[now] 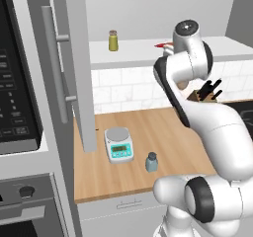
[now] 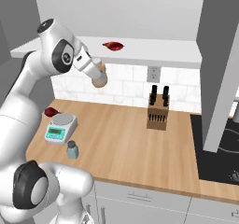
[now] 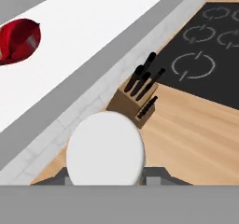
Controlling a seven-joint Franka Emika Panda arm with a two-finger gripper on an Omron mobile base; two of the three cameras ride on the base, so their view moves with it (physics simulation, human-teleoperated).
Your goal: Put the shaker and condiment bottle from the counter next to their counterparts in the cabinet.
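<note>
In the right base view I saw the gripper [image 2: 99, 76] in the upper left of the frame, just under the white shelf board of the wall cabinet [image 2: 154, 55]. It was clenched on the slim orange-tan condiment bottle [image 2: 99, 79], of which I could see the tan body end sticking out past the hand. In the hand view the round pale whitish cap of that bottle [image 3: 104, 154] sat at the lower centre, between the two dark finger tips.

The small pale blue-grey shaker with a dark grey cap [image 1: 151, 162] stood upright on the light-brown wood-plank counter [image 1: 163, 137], in the lower centre of the left base view, just beside a white kitchen scale with a teal display [image 1: 119, 144] and not touching it.

On the shelf board, the small olive-yellow jar with a tan cap [image 1: 113, 40] stood upright in the upper centre of the left base view. The red pointed bottle [image 2: 113, 45] lay on its side on the shelf, near the top of the right base view, well apart from the jar.

A wooden knife block with black handles [image 2: 158, 110] stood at the back of the counter, near the black cooktop [image 2: 219, 148] at the right edge.
</note>
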